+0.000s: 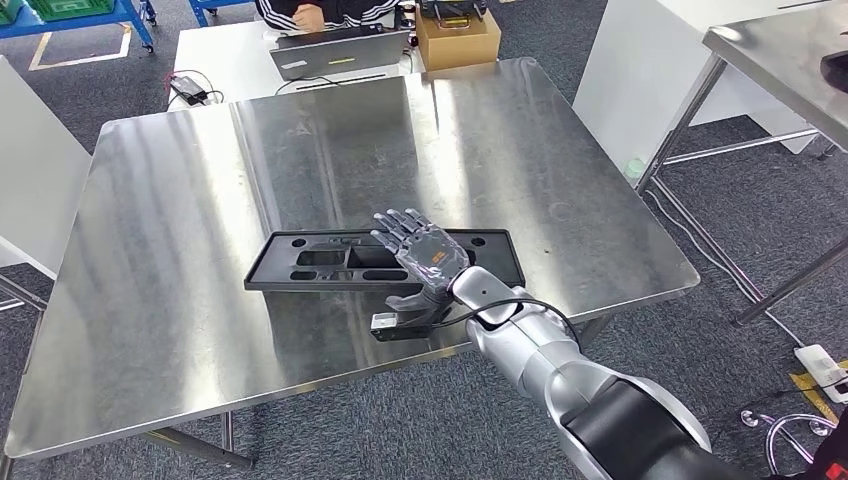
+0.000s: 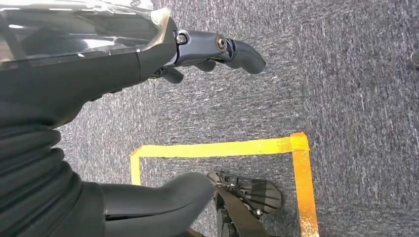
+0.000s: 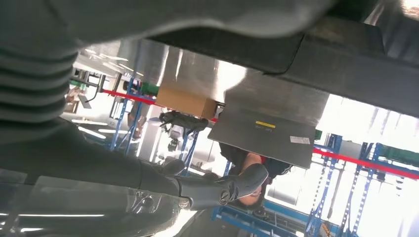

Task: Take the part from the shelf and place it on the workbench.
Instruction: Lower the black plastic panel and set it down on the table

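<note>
My right hand (image 1: 425, 255), fingers spread and holding nothing, hovers over the right half of the black part (image 1: 300, 262), which lies flat on the steel workbench (image 1: 180, 260) near its front edge. My left hand (image 2: 148, 54) hangs relaxed and unclenched above grey carpet marked with yellow tape (image 2: 222, 147). Beyond the workbench, a person (image 1: 320, 15) sits behind a laptop (image 1: 340, 52).

Part (image 1: 385, 260) lies flat on workbench (image 1: 200, 220), near front edge, right of centre. Right hand (image 1: 425, 262) over part's right half, fingers pointing away from robot. Behind workbench: second table, laptop (image 1: 340, 52) on it, box (image 1: 457, 38) right of laptop. Person (image 1: 325, 12) behind laptop. Another bench (image 1: 775, 50) far right.
</note>
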Robot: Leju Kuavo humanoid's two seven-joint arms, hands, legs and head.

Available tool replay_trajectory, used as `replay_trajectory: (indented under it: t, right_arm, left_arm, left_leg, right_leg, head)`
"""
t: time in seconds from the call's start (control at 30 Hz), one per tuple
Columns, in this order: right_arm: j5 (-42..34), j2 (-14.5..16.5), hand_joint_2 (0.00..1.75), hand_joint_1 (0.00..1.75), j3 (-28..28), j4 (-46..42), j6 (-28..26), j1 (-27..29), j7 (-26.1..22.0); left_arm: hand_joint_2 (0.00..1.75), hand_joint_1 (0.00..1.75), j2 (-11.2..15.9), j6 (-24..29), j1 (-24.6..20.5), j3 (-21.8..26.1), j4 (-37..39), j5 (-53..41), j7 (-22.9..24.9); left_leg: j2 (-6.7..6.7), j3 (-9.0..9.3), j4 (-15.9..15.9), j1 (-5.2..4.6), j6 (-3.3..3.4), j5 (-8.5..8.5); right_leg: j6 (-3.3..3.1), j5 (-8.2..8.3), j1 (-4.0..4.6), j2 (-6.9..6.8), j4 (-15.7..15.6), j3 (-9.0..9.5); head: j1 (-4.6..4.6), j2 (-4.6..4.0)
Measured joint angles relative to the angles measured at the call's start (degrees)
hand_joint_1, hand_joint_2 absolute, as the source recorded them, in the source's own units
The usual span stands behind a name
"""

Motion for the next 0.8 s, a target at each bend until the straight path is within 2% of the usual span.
replay_trajectory:
  t: [0.2, 0.3, 0.4, 0.53, 0.67, 0.8]
  right_arm:
    - [-0.18, 0.05, 0.00, 0.00, 0.67, 0.00, 0.20, 0.00, 0.83]
    - [-4.09, 0.36, 0.00, 0.00, 0.47, -0.05, 1.22, 0.10, -2.18]
    - [-14.38, 1.20, 0.00, 0.00, -1.35, -1.09, 6.49, 0.85, -9.94]
    - [-30.86, 2.44, 0.00, 0.00, -5.28, -5.33, 18.74, 2.50, -18.54]
    - [-44.42, 2.79, 0.00, 0.00, -7.66, -11.64, 27.40, 4.35, -21.81]
    - [-52.28, 2.61, 0.00, 0.00, -8.02, -17.68, 30.40, 6.00, -22.45]
  left_arm:
    - [0.00, 0.00, 0.00, 0.42, 0.00, 0.12, 0.00, 0.13, 0.27]
    - [0.00, 0.00, 0.00, 0.87, 0.00, 0.33, 0.00, 0.14, 0.40]
    - [0.00, 0.00, -0.01, 1.20, -0.01, 0.62, 0.00, 0.14, 0.63]
    - [0.00, 0.00, -0.05, 1.48, 0.00, 1.21, 0.00, 0.21, 0.77]
    - [0.00, 0.00, -0.07, 1.99, 0.01, 1.59, 0.00, 0.25, 0.78]
    - [0.00, 0.00, -0.07, 2.19, 0.01, 1.88, 0.00, 0.24, 0.81]
  left_leg:
    - [0.00, 0.02, 0.00, 0.00, 0.00, 0.00]
    - [0.00, 0.02, 0.00, 0.00, 0.00, 0.00]
    - [0.00, 0.02, 0.00, 0.00, 0.00, 0.00]
    - [0.00, 0.02, 0.00, 0.00, 0.00, 0.00]
    - [0.01, 0.02, 0.00, 0.00, 0.00, 0.00]
    - [0.01, 0.03, 0.00, 0.00, 0.00, 0.00]
  right_leg:
    - [0.00, 0.00, 0.00, 0.00, 0.00, 0.00]
    - [0.00, 0.00, 0.00, 0.00, 0.00, -0.01]
    - [0.00, 0.00, 0.00, 0.01, 0.00, -0.01]
    - [0.00, 0.00, 0.00, 0.00, 0.00, -0.01]
    - [0.00, 0.00, 0.00, 0.00, 0.00, -0.01]
    - [0.00, 0.00, 0.00, 0.00, 0.00, -0.01]
  head:
    - [0.00, 0.00]
    - [0.01, 0.00]
    - [0.01, 0.00]
    - [0.00, 0.00]
    - [0.00, 0.00]
    - [0.01, 0.00]
